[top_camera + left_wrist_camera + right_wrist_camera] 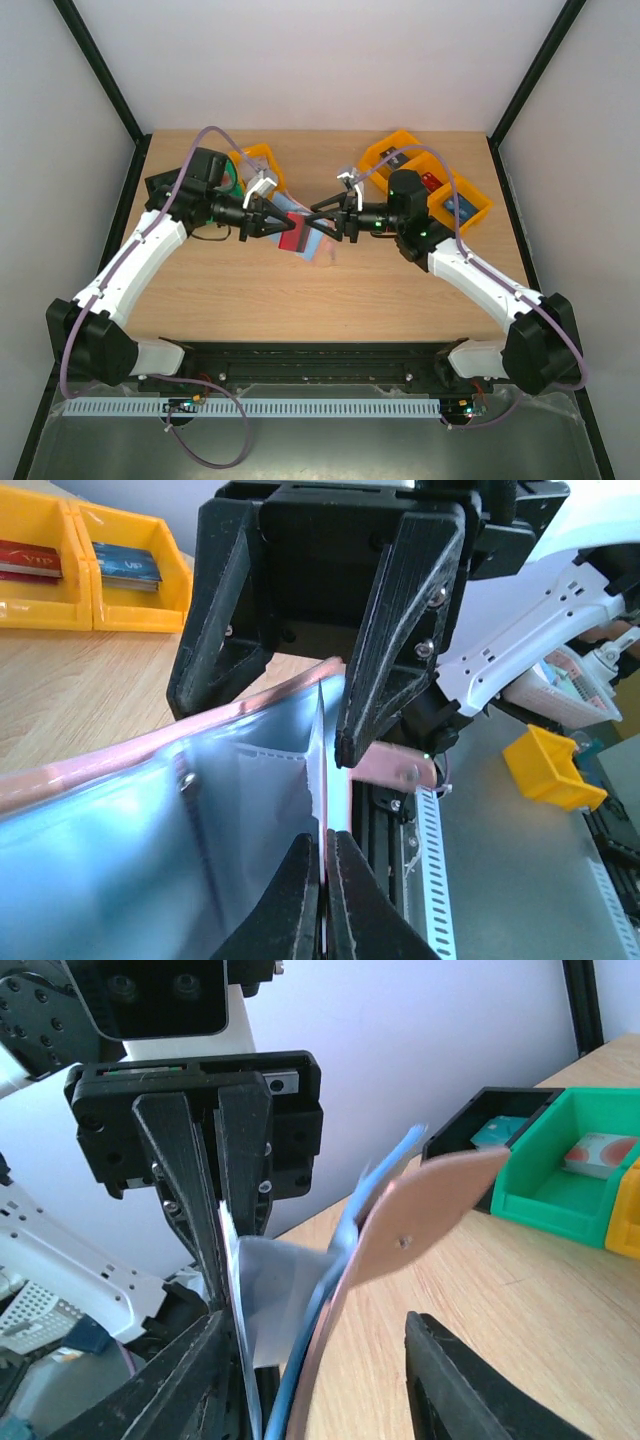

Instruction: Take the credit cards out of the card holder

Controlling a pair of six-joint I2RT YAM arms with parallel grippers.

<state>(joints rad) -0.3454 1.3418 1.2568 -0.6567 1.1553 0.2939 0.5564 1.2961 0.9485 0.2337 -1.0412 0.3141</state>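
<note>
The card holder is held up off the table between the two grippers, open in a V. Its light blue inside has a pinkish-tan rim. My left gripper is shut on a thin whitish edge of one panel; I cannot tell whether a card is in the grip. A red patch shows beside it. My right gripper is open. Its jaws straddle the free tan flap without touching. The left gripper faces it, pinching the whitish sheet. The right gripper also shows in the left wrist view.
Orange bins at the back right hold a red and a blue card. An orange bin, a green bin and a black bin stand at the back left. Bare wooden table lies below the grippers.
</note>
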